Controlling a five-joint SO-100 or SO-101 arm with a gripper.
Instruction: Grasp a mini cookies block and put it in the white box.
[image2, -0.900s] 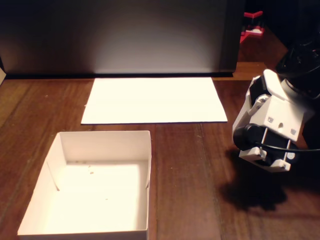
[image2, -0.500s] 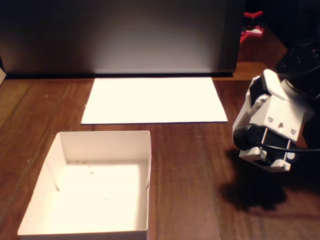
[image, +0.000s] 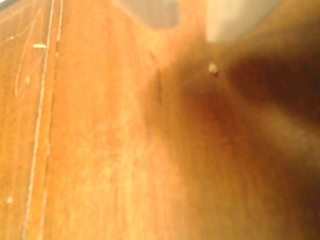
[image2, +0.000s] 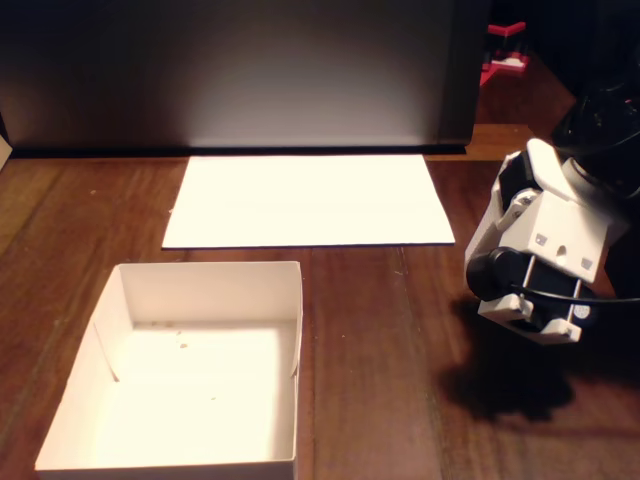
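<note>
No mini cookies block shows in either view. The white box (image2: 210, 270) stands open at the front left of the wooden table in the fixed view, holding only a few crumbs. My arm is folded at the right edge, well to the right of the box. The gripper's white housing (image2: 545, 245) and black motor (image2: 495, 272) hang just above the wood. Its fingers point down and away, shut on nothing. The wrist view shows blurred wood close up, a tiny pale crumb (image: 213, 67) and deep shadow on the right.
A flat white paper sheet (image2: 310, 200) lies behind the box, in front of a dark upright panel (image2: 250, 70). A red object (image2: 505, 50) sits at the far right back. A white corner (image: 235, 17) shows at the top of the wrist view.
</note>
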